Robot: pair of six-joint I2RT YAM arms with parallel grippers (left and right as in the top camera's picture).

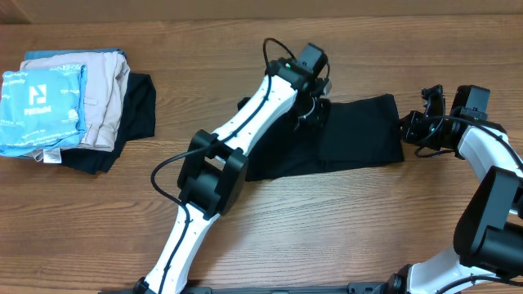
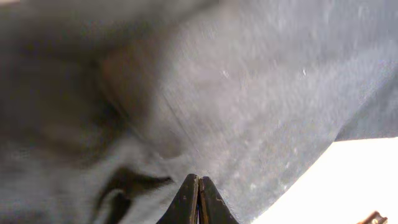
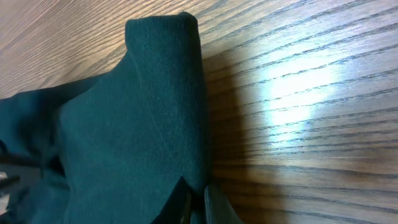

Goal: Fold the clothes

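Black T-shirt (image 1: 359, 135) lies right of centre on the wood-grain table (image 1: 327, 220), folded into a rough, soft rectangle with a rumpled left end. The left gripper (image 2: 199, 186) sits at its upper left, fingertips pressed together against matte, lint-flecked cloth; whether any is pinched, I cannot tell. The right gripper (image 3: 198, 202) is clamped on the rounded folded edge at the shirt's right end. Far left, a light blue folded garment (image 1: 41, 102) rests on a beige folded garment (image 1: 102, 98).

text: none legible | light blue garment (image 1: 41, 102): white logo, lettering too small
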